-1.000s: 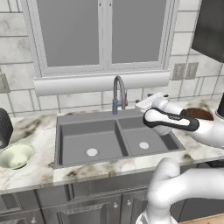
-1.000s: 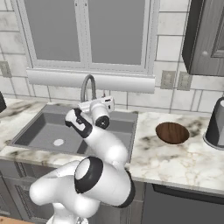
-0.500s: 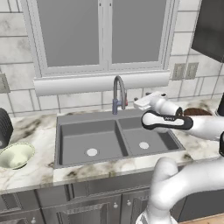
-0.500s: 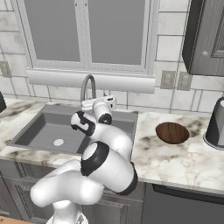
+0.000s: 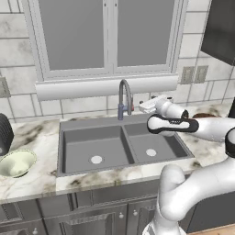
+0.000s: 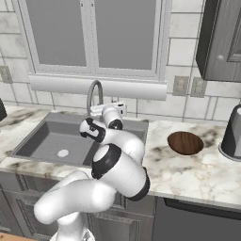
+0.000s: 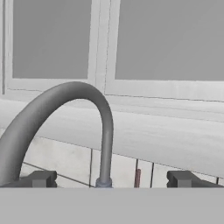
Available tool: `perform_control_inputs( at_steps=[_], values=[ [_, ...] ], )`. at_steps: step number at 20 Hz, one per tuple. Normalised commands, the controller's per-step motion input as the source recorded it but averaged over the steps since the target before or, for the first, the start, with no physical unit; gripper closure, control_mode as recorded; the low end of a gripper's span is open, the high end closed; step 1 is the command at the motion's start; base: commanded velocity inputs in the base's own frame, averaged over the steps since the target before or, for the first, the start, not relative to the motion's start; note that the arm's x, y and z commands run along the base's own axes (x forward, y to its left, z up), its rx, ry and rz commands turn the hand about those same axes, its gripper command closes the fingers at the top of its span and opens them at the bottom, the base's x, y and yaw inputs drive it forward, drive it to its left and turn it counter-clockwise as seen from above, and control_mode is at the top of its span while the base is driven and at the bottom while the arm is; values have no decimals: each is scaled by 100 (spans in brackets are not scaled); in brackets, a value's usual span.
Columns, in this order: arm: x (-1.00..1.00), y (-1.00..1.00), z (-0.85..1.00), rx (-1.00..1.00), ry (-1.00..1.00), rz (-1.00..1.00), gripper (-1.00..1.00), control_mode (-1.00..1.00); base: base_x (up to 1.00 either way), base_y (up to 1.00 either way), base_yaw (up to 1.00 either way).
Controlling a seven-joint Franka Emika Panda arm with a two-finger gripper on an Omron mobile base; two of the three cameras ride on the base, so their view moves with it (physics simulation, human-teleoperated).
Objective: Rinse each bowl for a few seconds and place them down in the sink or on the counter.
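The white two-finger gripper (image 5: 146, 105) sits just right of centre in the left base picture, beside the tall curved grey faucet (image 5: 124, 97) and above the back edge of the matte grey double-basin sink (image 5: 121, 146). In the hand picture its two dark finger tips (image 7: 41, 179) stand far apart at the lower edge, one on each side of the faucet's (image 7: 70, 118) arch, with nothing between them but that spout further off; the jaws are wide and hold nothing.

The deeper pale cream-green round bowl (image 5: 16, 163) rests on the glossy white veined marble counter (image 5: 36, 179) at the lower left of the left base picture, well apart from the sink, just below a black ribbed object (image 5: 4, 134) at the left edge.

The shallow, wide dark reddish-brown bowl (image 6: 185, 142) lies on the counter (image 6: 188, 172) right of centre in the right base picture, to the right of the sink (image 6: 52, 139) and left of a grey rounded appliance (image 6: 232, 132) at the right edge.
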Motion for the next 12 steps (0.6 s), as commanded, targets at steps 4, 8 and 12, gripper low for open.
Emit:
perform_control_inputs(
  at_steps=[4, 8, 12],
  values=[
    [23, 0, -13, 0, 0, 0, -100, -100, 0, 0, 0],
    [30, 0, -12, 0, 0, 0, -100, -100, 0, 0, 0],
    [34, 0, -18, 0, 0, 0, -100, -100, 0, 0, 0]
  ],
)
